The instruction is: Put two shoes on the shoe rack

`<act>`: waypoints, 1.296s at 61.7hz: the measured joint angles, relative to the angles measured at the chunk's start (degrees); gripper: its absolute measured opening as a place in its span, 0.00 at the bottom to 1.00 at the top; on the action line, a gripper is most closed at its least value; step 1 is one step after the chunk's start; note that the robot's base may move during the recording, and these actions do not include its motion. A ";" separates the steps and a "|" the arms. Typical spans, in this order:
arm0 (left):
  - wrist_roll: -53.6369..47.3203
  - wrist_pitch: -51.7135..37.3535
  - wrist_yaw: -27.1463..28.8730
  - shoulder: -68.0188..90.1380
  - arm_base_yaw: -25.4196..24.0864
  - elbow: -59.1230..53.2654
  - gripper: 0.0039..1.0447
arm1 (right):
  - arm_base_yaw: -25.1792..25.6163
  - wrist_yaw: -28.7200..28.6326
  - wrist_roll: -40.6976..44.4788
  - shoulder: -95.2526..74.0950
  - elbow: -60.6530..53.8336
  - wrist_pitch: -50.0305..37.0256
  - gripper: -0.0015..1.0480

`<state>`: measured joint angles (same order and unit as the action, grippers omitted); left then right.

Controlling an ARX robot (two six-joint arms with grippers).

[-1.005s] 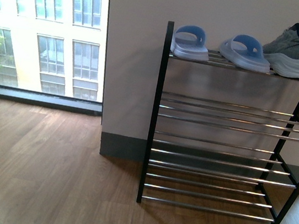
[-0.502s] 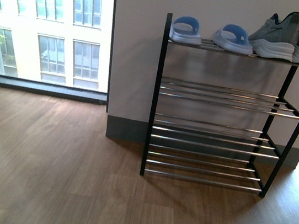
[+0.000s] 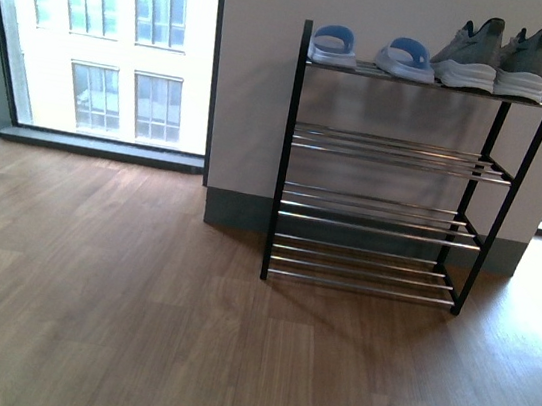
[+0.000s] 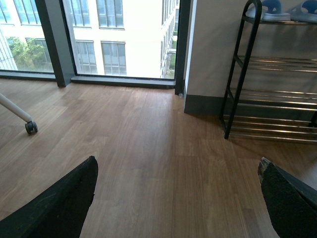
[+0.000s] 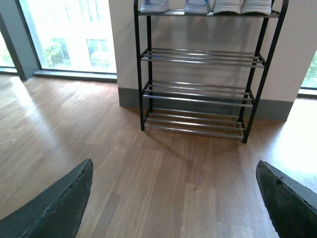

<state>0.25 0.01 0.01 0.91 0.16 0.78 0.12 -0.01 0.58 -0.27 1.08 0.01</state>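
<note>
Resting on the shoe rack (image 3: 389, 154) top shelf, two shoes (image 3: 493, 61) sit far from both empty, apart jaws.

From the left wrist, the open left gripper (image 4: 178, 198) hangs over bare wood floor (image 4: 148, 148), with the shoe rack (image 4: 237, 74) against the wall, blue slippers (image 4: 271, 10) on top.

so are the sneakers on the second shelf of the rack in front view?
No, the two shoes sit on the shoe rack's top shelf, right of the blue slides.
</note>
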 joint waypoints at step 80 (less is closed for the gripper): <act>0.00 0.00 0.00 0.00 0.00 0.00 0.91 | 0.00 0.02 0.00 0.04 0.00 0.00 0.91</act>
<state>0.25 0.01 0.01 0.91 0.16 0.78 0.12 0.01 0.58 -0.23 1.08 0.01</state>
